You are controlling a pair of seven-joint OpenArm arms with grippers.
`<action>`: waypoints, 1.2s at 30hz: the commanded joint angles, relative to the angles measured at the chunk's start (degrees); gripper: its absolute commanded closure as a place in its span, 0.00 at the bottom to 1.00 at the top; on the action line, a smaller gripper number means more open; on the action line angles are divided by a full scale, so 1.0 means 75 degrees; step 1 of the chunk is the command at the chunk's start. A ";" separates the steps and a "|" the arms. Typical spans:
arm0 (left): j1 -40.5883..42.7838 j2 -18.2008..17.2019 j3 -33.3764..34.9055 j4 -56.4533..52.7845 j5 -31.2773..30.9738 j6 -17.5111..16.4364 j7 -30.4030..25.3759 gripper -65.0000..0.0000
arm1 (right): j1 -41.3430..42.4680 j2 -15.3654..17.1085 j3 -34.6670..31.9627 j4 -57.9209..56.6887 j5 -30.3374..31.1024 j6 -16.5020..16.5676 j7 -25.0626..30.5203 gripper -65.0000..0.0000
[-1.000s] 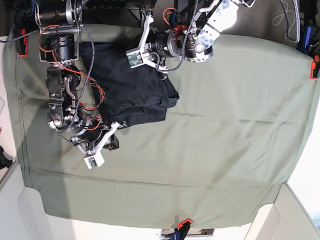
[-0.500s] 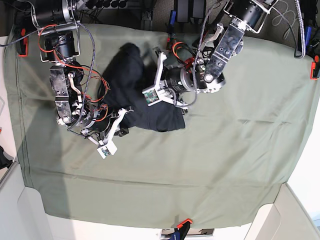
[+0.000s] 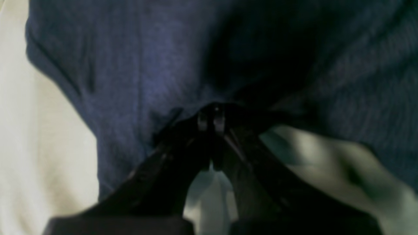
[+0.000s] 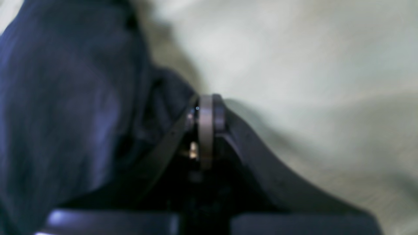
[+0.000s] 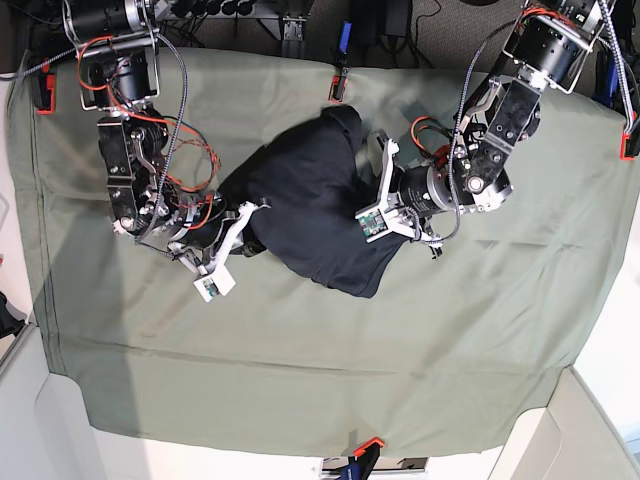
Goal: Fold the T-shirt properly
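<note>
While both grippers pinch T-shirt (image 5: 315, 205), middle of frame, left gripper (image 3: 211, 112) and right gripper (image 4: 205, 107) carry fold; next: lay flat, let go.

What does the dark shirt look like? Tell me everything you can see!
The T-shirt is very dark navy, almost black, plain soft knit with no print. It is held up, folded over, between the grippers above the green cloth, not flat, near the table's far middle. The left gripper is shut on one edge, the right gripper shut on the opposite edge. Sleeves and collar cannot be made out.
</note>
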 commanded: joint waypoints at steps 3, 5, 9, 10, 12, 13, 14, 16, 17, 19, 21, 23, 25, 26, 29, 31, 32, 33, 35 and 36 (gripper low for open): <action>-0.0353 -0.0108 -0.0090 -0.0356 0.0294 0.0146 0.0262 1.00 | -0.0335 0.0000 0.0015 0.0557 0.0233 0.0122 0.0026 1.00; -0.0455 -0.0111 -0.0090 -0.0498 0.0297 0.0143 0.0265 1.00 | -0.0711 0.0000 0.0015 0.0912 0.0289 0.0122 0.0012 1.00; -0.0589 -0.0111 -0.0090 -0.0615 0.0297 0.0146 0.0268 1.00 | -0.1530 0.0000 0.0015 0.1781 0.0577 0.0122 0.0000 1.00; -0.0595 -0.0111 -0.0090 -0.0615 0.0297 0.0146 0.0268 1.00 | -0.1731 -0.0009 0.0012 0.2017 0.0673 0.0137 0.0000 1.00; -0.0592 -0.0111 -0.0090 -0.0615 0.0300 0.0146 0.0274 1.00 | -0.2107 -0.0035 -0.0003 0.2489 0.0831 0.0149 0.0000 1.00; -0.0589 -0.0111 -0.0090 -0.0615 0.0294 0.0146 0.0303 1.00 | -0.2259 -0.0070 -0.0020 0.2710 0.0845 0.0152 -0.0003 1.00; -0.0589 -0.0111 -0.0090 -0.0615 0.0291 0.0146 0.0338 1.00 | -0.2396 -0.0070 -0.0050 0.2914 0.0845 0.0149 -0.0015 1.00; -0.0589 -0.0114 -0.0090 -0.0600 0.0175 0.0149 0.0536 1.00 | -0.2582 -0.0070 -0.0105 0.3261 0.0822 0.0143 -0.0067 1.00; -0.0592 -0.0131 -0.0090 -0.0571 0.0012 0.0224 0.0729 1.00 | -0.2623 -0.0064 -0.0105 0.3389 0.0801 0.0143 -0.0131 1.00; -0.0583 -0.0280 -0.0090 -0.0391 -0.0335 0.0507 0.1046 1.00 | -0.2623 -0.0064 -0.0058 0.3570 0.0615 0.0061 -0.0204 1.00; -0.0527 -0.0580 -0.0090 -0.0017 -0.0752 0.0583 0.1204 1.00 | -0.2600 -0.0064 0.0117 0.3704 0.0595 -0.0009 -0.0195 1.00; -0.0414 -0.0947 -0.0125 0.0530 -0.1037 0.0740 0.1265 1.00 | -0.2579 -0.0061 0.0396 0.3791 0.0606 -0.0026 -0.0224 1.00; -0.0187 -0.1212 -0.0335 0.1166 -0.1204 0.0831 0.1443 1.00 | -0.2582 -0.0061 0.0749 0.3870 0.0635 -0.0023 -0.0376 1.00; -0.0038 -0.1306 -0.0513 0.1472 -0.1300 0.0822 0.1556 1.00 | -0.2582 -0.0061 0.0930 0.3902 0.0667 -0.0017 -0.0469 1.00; 0.0583 -0.1542 -0.1207 0.2261 -0.1915 0.0603 0.1877 1.00 | -0.2605 -0.0038 0.1486 0.4016 0.1067 -0.0009 -0.0828 1.00; 0.1218 -0.1612 -0.1778 0.2751 -0.2232 0.0431 0.2034 1.00 | -0.2736 0.0102 0.1781 0.4112 0.1547 0.0041 -0.0979 1.00; 0.1574 -0.1609 -0.2084 0.2978 -0.2390 0.0312 0.2142 1.00 | -0.2862 0.0198 0.1906 0.4179 0.1751 0.0064 -0.0994 1.00; 0.1953 -0.1609 -0.2404 0.3191 -0.2582 0.0242 0.2200 1.00 | -0.2999 0.0294 0.2011 0.4252 0.1900 0.0067 -0.1037 1.00; 0.2707 -0.1609 -0.3063 0.3550 -0.2952 0.0020 0.2253 1.00 | -0.3311 0.0481 0.2177 0.4441 0.2034 0.0070 -0.1169 1.00; 0.3080 -0.1606 -0.3395 0.3710 -0.3133 -0.0108 0.2279 1.00 | -0.3503 0.0589 0.2209 0.4558 0.2055 0.0070 -0.1195 1.00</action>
